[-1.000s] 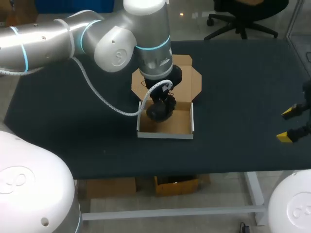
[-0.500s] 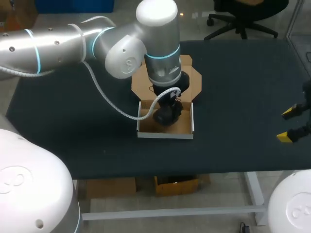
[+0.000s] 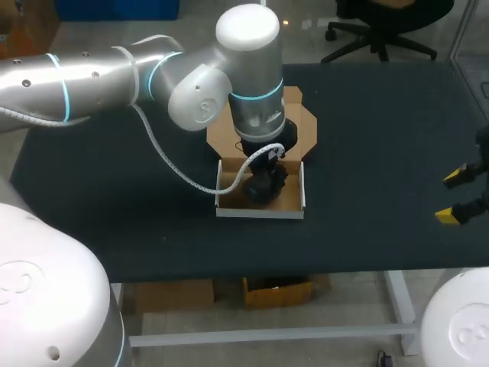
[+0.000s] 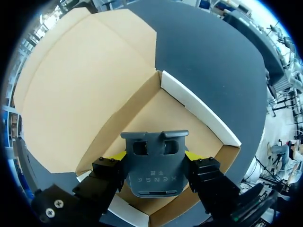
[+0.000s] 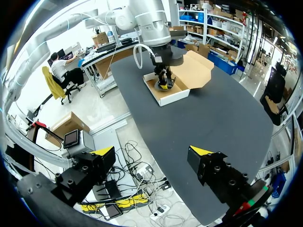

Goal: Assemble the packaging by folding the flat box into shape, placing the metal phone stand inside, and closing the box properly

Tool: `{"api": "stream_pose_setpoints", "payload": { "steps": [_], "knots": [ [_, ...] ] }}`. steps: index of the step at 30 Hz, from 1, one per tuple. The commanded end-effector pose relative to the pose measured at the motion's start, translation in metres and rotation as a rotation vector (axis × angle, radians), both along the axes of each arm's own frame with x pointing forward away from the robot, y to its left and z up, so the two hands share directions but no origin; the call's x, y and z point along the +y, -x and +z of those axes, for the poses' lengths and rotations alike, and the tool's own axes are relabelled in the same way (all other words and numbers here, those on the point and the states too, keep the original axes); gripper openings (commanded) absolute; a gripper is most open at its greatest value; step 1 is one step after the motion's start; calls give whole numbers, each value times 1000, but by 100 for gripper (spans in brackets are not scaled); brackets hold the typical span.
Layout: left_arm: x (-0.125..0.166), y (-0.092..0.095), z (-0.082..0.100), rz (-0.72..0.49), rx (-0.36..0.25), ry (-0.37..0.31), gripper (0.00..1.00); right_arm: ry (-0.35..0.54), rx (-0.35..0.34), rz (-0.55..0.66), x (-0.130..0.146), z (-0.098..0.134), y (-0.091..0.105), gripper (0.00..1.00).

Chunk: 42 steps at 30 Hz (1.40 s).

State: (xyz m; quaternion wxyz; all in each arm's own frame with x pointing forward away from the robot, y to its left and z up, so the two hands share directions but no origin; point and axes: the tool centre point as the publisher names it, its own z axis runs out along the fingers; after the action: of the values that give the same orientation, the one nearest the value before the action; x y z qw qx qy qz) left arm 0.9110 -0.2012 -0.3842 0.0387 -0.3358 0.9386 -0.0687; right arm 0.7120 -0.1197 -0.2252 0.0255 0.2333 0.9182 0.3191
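The cardboard box [image 3: 294,206] stands folded into a white-rimmed tray at the table's middle, with its lid [image 3: 300,126] lying open behind it. My left arm comes over it, and the left gripper [image 3: 264,183] is down inside the tray. In the left wrist view the left gripper [image 4: 155,155] is shut on the dark grey metal phone stand [image 4: 154,165], held upright just above the box floor [image 4: 187,120], beside the open lid [image 4: 80,85]. My right gripper [image 3: 451,196] stays open at the table's right edge, far from the box [image 5: 170,94]; nothing is between its fingers [image 5: 151,151].
The box stands on a dark table top [image 3: 382,138]. The table's front edge [image 3: 306,271] runs a little below the box. No other loose objects lie on it.
My left arm has shifted slightly right and lowered, bringing the phone stand deeper into the tray. The right arm has not moved.
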Motion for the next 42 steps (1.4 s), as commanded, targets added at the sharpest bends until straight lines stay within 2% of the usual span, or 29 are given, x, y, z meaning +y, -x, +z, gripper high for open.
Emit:
{"api": "stream_pose_setpoints", "payload": {
  "steps": [1, 12, 13, 15, 17, 18, 29, 37, 42],
  "knots": [
    [-6, -6, -6, 3, 4, -10, 0, -3, -1, 1, -1, 0, 0, 100],
    [-6, -9, -10, 15, 8, -21, 0, -3, -1, 1, -1, 0, 0, 100],
    [-6, -9, -10, 16, 9, -20, 11, -3, -1, 1, -1, 0, 0, 100],
    [-5, -9, -9, 18, 8, -21, 44, -3, -1, 1, -1, 0, 0, 100],
    [-5, -9, -9, 24, 6, -23, 94, -3, -1, 1, -1, 0, 0, 100],
    [-5, -9, -9, 25, 6, -23, 100, -3, -1, 1, -1, 0, 0, 100],
    [-6, -7, -5, 56, 5, -25, 100, -3, -1, 1, -1, 0, 0, 100],
    [-8, 4, 7, 198, 35, -6, 100, -3, -1, 1, -1, 0, 0, 100],
    [-10, 11, 10, 303, 15, -15, 100, -3, -1, 1, -1, 0, 0, 100]
  ]
}}
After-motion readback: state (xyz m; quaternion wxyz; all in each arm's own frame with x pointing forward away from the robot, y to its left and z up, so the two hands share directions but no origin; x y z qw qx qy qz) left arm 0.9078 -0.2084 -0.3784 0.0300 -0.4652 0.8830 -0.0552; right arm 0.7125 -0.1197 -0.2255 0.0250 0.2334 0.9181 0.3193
